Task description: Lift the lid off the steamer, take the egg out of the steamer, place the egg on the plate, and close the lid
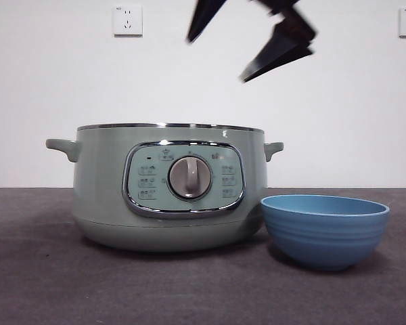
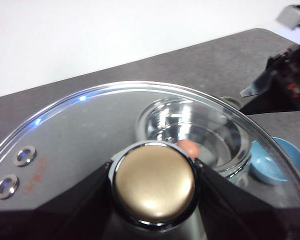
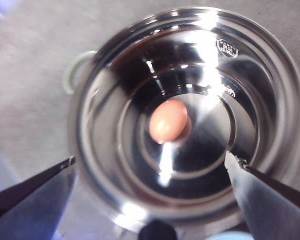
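left gripper [image 2: 155, 200] clamped on lid [image 2: 90, 135] knob, lid lifted | right gripper [image 3: 150, 165] jaws apart above pot [image 1: 169, 186] | egg [image 3: 168, 121] frame centre, fragile, slippery; grip sides softly | bowl [image 1: 325, 230] lower right

Sage-green steamer [image 1: 169, 189] open; egg [image 3: 168, 121] inside, seemingly centred; glass lid [image 2: 90, 130] lifted off; blue plate [image 1: 324, 230] beside steamer.

Two wall sockets [image 1: 127, 20], dark table [image 1: 40, 284]
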Robot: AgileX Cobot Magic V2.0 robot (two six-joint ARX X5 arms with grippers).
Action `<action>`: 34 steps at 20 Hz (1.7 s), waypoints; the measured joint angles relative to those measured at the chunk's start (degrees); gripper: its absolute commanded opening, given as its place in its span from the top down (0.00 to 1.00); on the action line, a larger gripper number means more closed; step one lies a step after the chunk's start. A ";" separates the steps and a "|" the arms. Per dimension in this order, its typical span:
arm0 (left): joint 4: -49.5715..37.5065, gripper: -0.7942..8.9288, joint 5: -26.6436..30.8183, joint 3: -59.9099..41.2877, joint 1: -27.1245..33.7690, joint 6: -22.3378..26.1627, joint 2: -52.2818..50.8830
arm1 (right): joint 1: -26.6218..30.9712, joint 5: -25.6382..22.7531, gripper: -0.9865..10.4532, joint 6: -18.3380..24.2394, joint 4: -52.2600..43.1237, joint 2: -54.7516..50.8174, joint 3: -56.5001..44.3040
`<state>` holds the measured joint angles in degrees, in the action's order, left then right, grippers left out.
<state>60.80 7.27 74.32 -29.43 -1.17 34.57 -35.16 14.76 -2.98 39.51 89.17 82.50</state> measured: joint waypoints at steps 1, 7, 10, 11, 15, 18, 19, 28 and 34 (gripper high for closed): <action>1.20 0.93 0.33 0.04 0.00 -0.04 -0.77 | -1.16 -2.19 0.47 0.15 0.83 3.30 2.73; 3.23 0.93 0.04 0.04 0.00 -0.37 -0.94 | -4.68 -7.85 0.47 0.66 1.16 16.72 11.21; 3.21 0.93 -0.07 0.04 0.00 -0.37 -0.94 | -4.76 -8.79 0.47 0.57 1.18 19.89 11.26; 3.21 0.93 -0.09 0.04 0.00 -0.37 -0.94 | -4.76 -8.81 0.47 0.44 0.92 20.65 11.26; 3.21 0.93 -0.13 0.04 0.00 -0.37 -0.94 | -4.72 -8.81 0.48 -0.42 -2.60 21.57 11.28; 3.23 0.93 -0.15 0.04 0.00 -0.35 -0.94 | -4.92 -8.81 0.48 -1.60 -3.28 22.12 11.41; 3.21 0.93 -0.17 0.04 0.00 -0.35 -0.94 | -4.92 -8.81 0.48 -1.81 -3.28 22.95 11.43; 3.21 0.93 -0.17 0.04 0.00 -0.35 -0.94 | -4.96 -8.79 0.53 -2.91 -4.07 28.33 11.45; 3.21 0.93 -0.17 0.04 0.00 -0.35 -0.94 | -5.25 -8.76 0.79 -3.72 -5.29 28.98 11.47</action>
<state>64.01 7.09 74.37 -29.43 -1.52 33.63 -40.40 6.00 -6.70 34.22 118.15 93.97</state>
